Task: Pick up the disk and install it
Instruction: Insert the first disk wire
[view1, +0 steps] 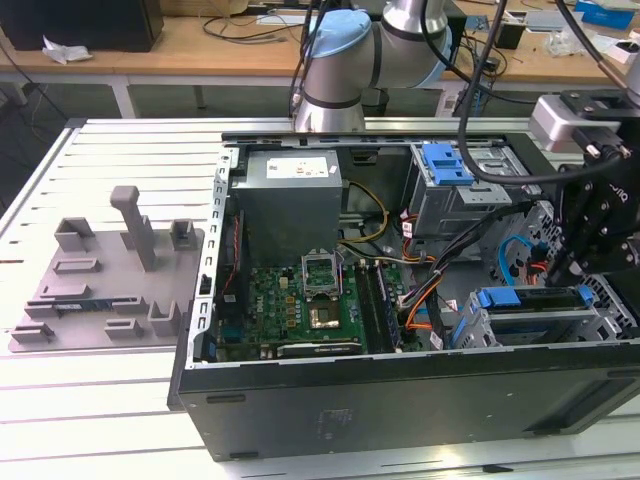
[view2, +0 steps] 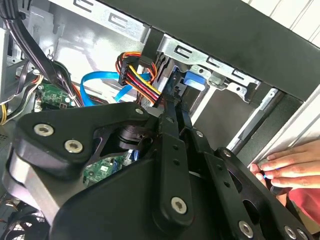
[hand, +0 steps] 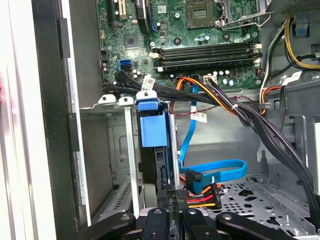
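Meanwhile the end effector (hand: 173, 217), bottom centre of the first wrist view, sat just beside the disk (hand: 152, 131) standing in the grey cage (hand: 112, 150); it was clamped nearly shut.

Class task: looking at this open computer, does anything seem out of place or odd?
Yes: a person's hand is in view beyond the computer case's edge, away from the gripper, which is at the drive cage. Nothing looks spilled or damaged.
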